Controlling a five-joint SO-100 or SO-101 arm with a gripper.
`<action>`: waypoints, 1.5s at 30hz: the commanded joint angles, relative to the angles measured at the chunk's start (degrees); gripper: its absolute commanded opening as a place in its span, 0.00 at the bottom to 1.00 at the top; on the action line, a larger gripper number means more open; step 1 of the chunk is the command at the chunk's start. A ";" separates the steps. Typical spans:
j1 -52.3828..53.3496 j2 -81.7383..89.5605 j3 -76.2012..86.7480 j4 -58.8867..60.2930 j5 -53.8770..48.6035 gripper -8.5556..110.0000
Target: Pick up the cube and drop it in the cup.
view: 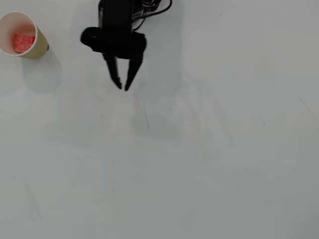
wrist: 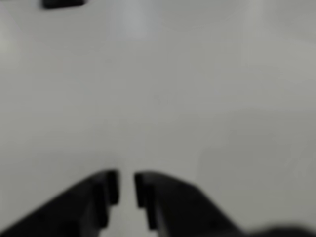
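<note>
The small red speckled cube (view: 23,42) lies inside the cream paper cup (view: 38,49), which stands upright at the far left top of the overhead view. My black gripper (view: 122,87) is to the right of the cup, well apart from it, over bare white table. Its jaws are nearly together and hold nothing. In the wrist view the gripper (wrist: 126,187) shows only a narrow slit between its two fingers, with blurred white table beyond. Cup and cube are out of the wrist view.
The arm's black body and cables (view: 154,7) sit at the top edge of the overhead view. A dark shape (wrist: 62,3) shows at the top left of the wrist view. The white table (view: 199,159) has faint scuff marks.
</note>
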 commanded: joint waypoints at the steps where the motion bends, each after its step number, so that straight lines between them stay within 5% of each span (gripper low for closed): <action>1: -5.98 4.31 0.79 5.10 0.53 0.07; 19: -11.87 8.00 16.79 18.54 0.18 0.07; 45: -10.28 8.00 17.84 19.60 0.53 0.08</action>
